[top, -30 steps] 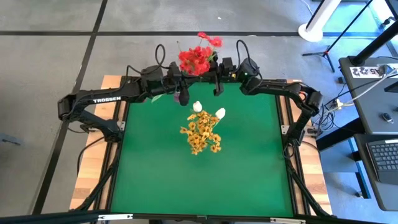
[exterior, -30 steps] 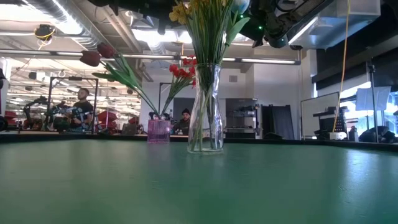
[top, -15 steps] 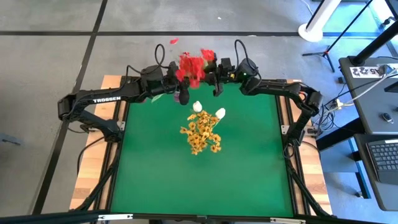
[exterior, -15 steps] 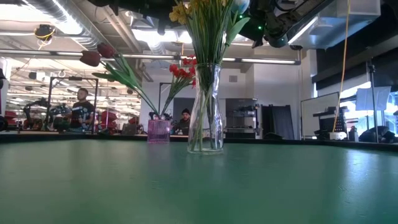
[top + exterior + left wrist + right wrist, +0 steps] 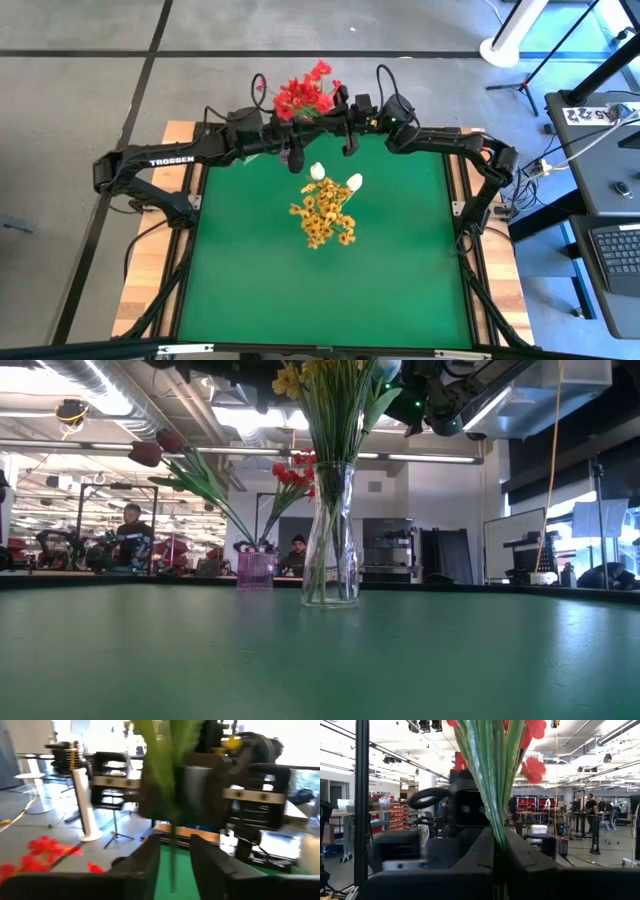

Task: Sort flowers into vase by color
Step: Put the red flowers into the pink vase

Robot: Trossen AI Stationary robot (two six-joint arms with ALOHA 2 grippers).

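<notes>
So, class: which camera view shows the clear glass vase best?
The low view: the clear glass vase stands whole, side-on, stems inside. From the high view only its yellow flowers and white buds show, hiding the glass. Neither wrist view shows it.

Two matte-black jointed arms, white TROSSEN lettering on the left arm [image 5: 175,158], looping black cables.

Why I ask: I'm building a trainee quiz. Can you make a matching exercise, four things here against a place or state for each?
Things:
1. red flowers
2. yellow-orange flowers
3. pink vase
4. right end effector

Places or states:
A. in the clear glass vase
B. shut on green stems
C. held up in the air
D. stands on the table near its far edge

Pairs: 1-C, 2-A, 3-D, 4-B
</notes>
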